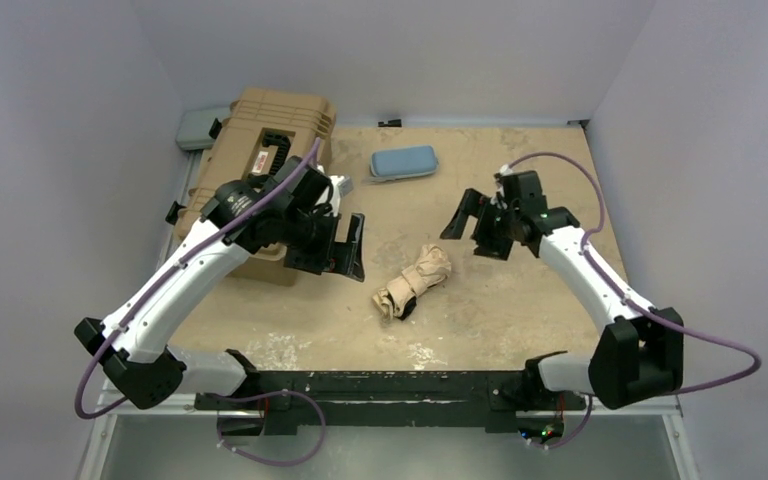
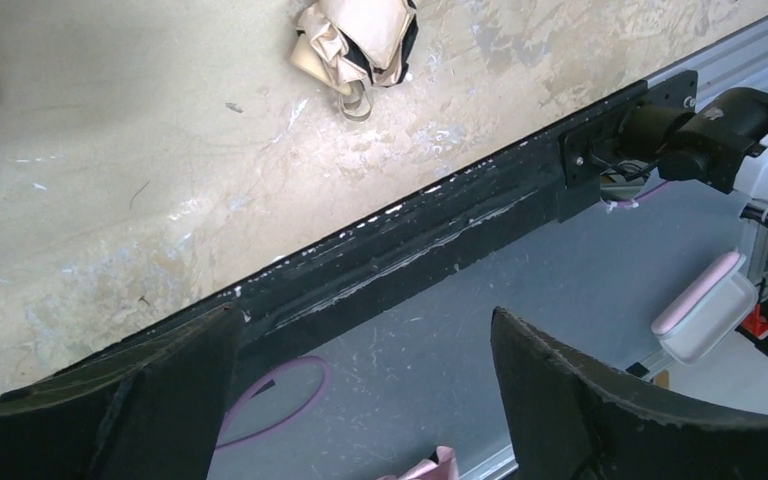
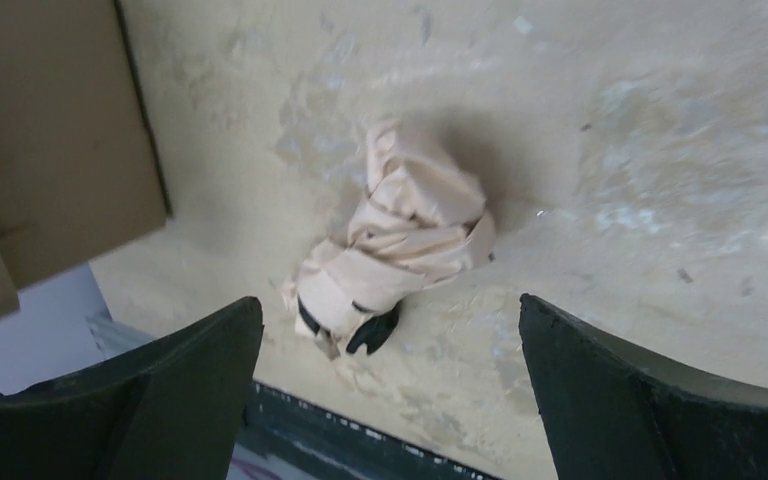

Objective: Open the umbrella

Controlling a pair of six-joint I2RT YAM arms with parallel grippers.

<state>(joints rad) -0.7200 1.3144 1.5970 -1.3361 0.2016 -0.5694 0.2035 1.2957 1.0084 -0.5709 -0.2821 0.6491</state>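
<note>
On your scuffed tan tabletop (image 1: 520,300), between pale walls (image 1: 60,150), the bundled beige cloth umbrella (image 1: 415,281) lies untouched between left gripper (image 1: 340,260) and right gripper (image 1: 470,228), fingers spread.

Both arms are wearing matching livery: the left arm (image 1: 175,285) and the right arm (image 1: 585,270) are showing smooth white shells on their long links, capped by chunky black joint housings (image 1: 640,365). A thin purple cable (image 1: 730,370) is running along each one and bulging into a loose loop by the base, while a tiny green light (image 1: 543,213) is glowing on the right wrist. Up close, the left pincer (image 2: 365,400) and the right pincer (image 3: 390,400) are presenting broad matte-black fingers (image 3: 660,400) with rough, grainy edges.
</note>
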